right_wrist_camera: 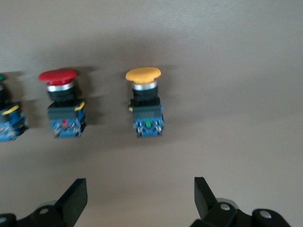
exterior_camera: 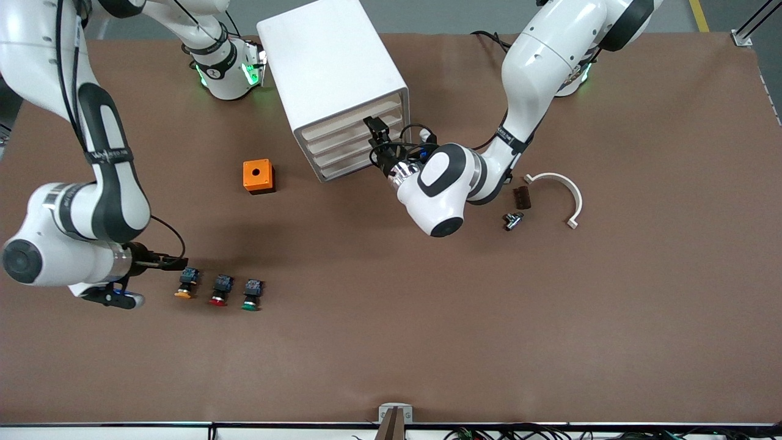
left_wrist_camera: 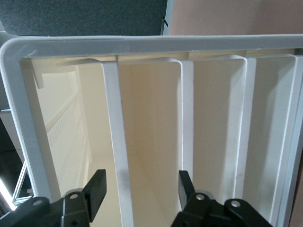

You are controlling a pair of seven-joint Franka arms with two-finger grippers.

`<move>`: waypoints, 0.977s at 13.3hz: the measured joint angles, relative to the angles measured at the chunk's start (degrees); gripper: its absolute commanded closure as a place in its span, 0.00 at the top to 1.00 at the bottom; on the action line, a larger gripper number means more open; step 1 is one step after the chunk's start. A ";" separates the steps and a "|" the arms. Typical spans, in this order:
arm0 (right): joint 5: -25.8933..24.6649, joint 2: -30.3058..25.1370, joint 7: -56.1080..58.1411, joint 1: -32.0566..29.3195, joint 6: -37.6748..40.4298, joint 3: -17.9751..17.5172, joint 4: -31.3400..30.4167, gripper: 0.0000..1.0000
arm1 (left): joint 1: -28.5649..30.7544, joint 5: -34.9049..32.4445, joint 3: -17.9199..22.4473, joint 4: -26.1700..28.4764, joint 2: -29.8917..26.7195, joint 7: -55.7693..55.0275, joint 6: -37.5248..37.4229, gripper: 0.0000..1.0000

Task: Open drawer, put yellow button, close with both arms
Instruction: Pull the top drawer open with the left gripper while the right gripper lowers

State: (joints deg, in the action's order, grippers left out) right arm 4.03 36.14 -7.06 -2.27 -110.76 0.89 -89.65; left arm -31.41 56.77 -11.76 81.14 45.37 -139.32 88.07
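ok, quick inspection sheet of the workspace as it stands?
Surface: brown table.
Job's things: drawer shut in white cabinet; yellow button in row with red button and green button.
Clutter: orange box, white curved bracket, dark block, small metal part.
Grippers: left gripper at the cabinet front, jaws open; right gripper beside yellow button, jaws open.
Cables: black, on both wrists.
Surroundings: grey floor.

Evenly and brightly lit from overhead across the brown worktop (exterior_camera: 391, 342), with soft, diffuse shadows under both arms and beside the cabinet (exterior_camera: 333, 79). Green glow at both bases. Slightly soft in the right wrist view, with faint shadows behind the yellow button (right_wrist_camera: 144, 101). Washed-out and creamy inside the drawers (left_wrist_camera: 151, 142) at close range.
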 measured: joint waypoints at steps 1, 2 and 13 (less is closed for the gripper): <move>0.06 1.60 0.00 0.05 -1.90 -0.23 0.04 1.00 | -0.43 0.37 -0.01 0.00 0.10 -0.10 -0.07 0.47; 0.09 2.96 0.00 0.05 -3.08 -0.58 0.07 1.00 | -1.10 1.13 -0.02 0.01 0.28 -0.43 -0.07 0.46; 0.12 7.78 5.93 -2.75 -8.43 -1.84 0.27 0.94 | 0.57 3.36 1.00 -1.53 0.91 -2.34 -0.37 0.08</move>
State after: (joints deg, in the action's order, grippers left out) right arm 4.15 43.93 -1.13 -5.02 -119.19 -0.95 -89.38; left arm -30.84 60.13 -10.76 79.62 46.28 -141.66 87.70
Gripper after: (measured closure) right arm 0.035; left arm 0.863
